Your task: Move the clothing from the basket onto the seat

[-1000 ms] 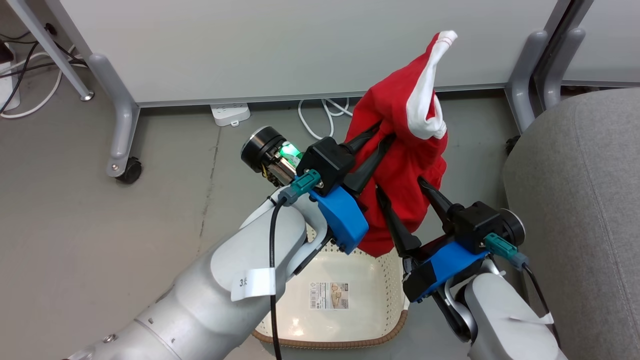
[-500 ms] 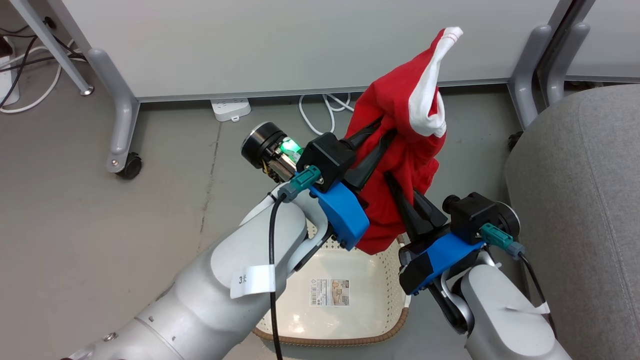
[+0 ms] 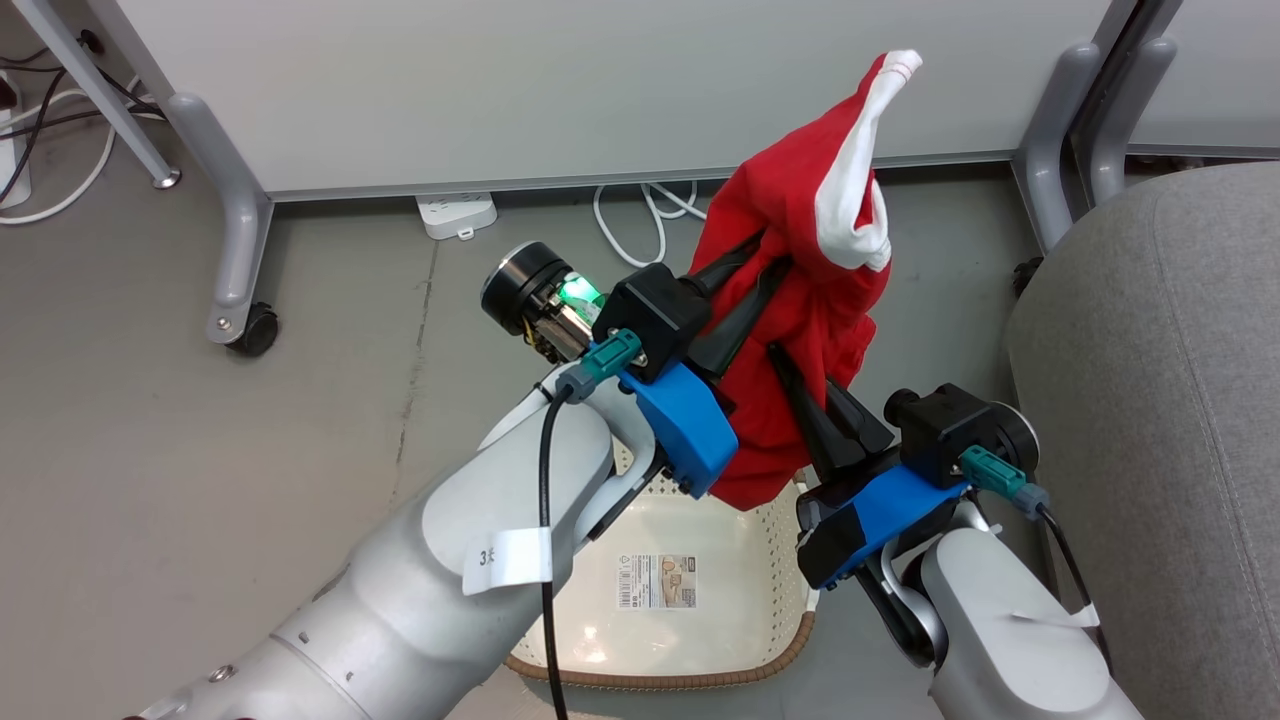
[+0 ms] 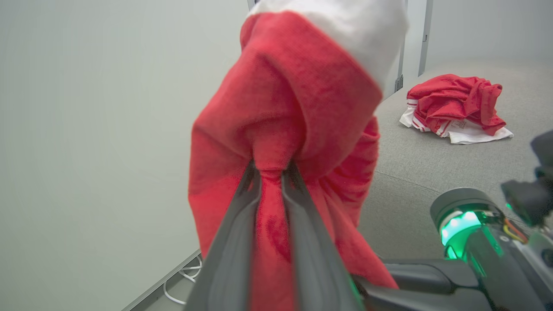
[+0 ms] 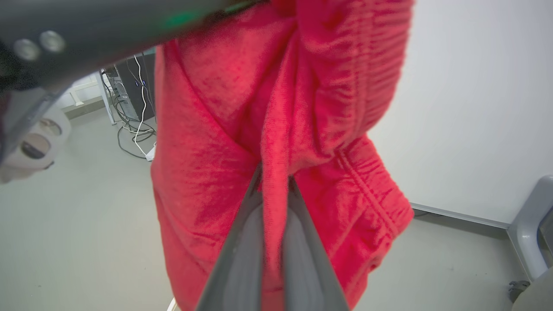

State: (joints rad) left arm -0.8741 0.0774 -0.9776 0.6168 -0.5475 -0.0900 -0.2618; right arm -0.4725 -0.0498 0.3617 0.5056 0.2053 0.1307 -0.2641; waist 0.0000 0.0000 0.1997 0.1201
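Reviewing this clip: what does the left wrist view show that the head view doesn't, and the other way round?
The left wrist view adds a second red garment, lying crumpled on the seat. The head view adds the basket below the arms; what shows of its bottom is bare but for a label. Both views show the left gripper shut on the held garment, and the grey seat.

The left gripper (image 3: 768, 258) and right gripper (image 3: 792, 362) both pinch a red garment (image 3: 790, 210) held above the cream basket (image 3: 700, 680), the grey seat (image 3: 1150, 400) alongside
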